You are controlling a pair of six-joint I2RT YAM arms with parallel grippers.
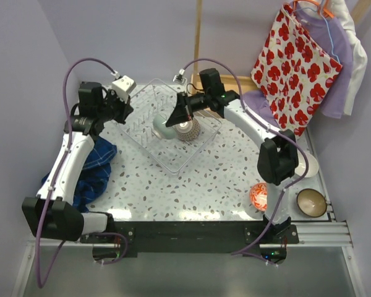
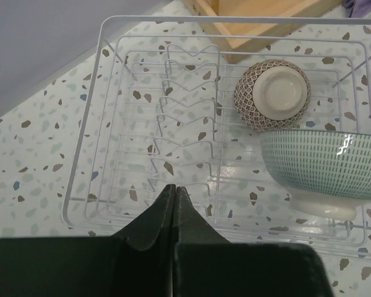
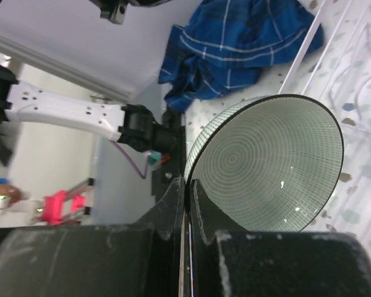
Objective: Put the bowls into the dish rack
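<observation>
A: On the speckled bench (image 1: 191, 192), what lies around the dish rack (image 1: 149, 148)?

B: A crumpled blue checked cloth (image 1: 89, 167) lies to its left, under the left arm. A shallow wooden box (image 2: 260, 25) sits just behind it. A white bag with red flowers (image 1: 297, 68) hangs at far right.

A: Where are the bowls?

B: One is in the rack, and one is above it. The pale green bowl (image 2: 324, 164), ringed with fine lines, is held on edge in the air. A brown net-patterned bowl (image 2: 272, 94) sits in the rack, pale foot ring showing. By the right arm's base are a red-orange patterned bowl (image 1: 258, 196), partly hidden by the arm, and a brown glazed bowl (image 1: 311, 202).

A: And the pincers?

B: The right pincer (image 3: 187, 185) is clamped on the green bowl's dark rim. The left pincer (image 2: 175, 192) is closed on nothing, above the rack's edge.

A: What is the rack like?

B: White wire, rectangular, with low slatted sides and rows of upright prongs.
</observation>
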